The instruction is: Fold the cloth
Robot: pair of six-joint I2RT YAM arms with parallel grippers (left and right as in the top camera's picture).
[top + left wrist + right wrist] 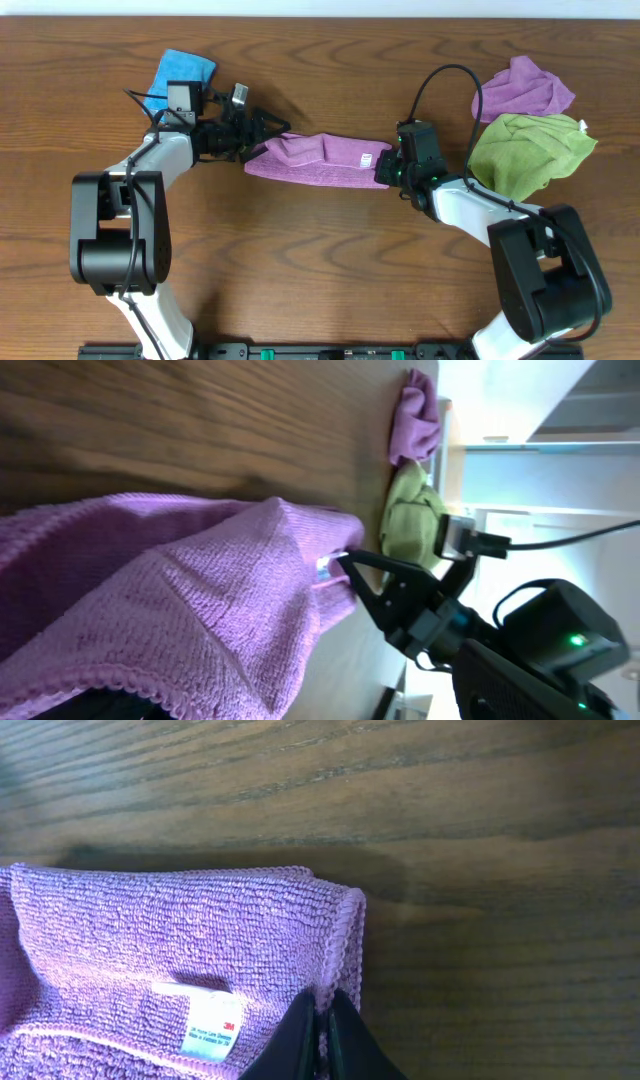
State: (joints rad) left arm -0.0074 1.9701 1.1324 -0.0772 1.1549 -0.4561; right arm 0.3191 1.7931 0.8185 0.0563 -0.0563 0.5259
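Note:
The cloth (320,160) is a pinkish-mauve towel lying as a long folded strip across the middle of the table. Its white tag (368,158) sits near the right end. My right gripper (385,170) is shut on that end. In the right wrist view its black fingers (325,1020) pinch the doubled hem beside the tag (212,1025). My left gripper (262,138) stands open, jaws spread around the bunched left end. In the left wrist view the cloth (200,590) fills the foreground and hides my own fingers. The right gripper (350,565) holds the far end there.
A violet cloth (525,88) and a lime-green cloth (530,150) lie crumpled at the back right. A blue cloth (180,75) lies at the back left behind my left arm. Bare wood runs along the table's front.

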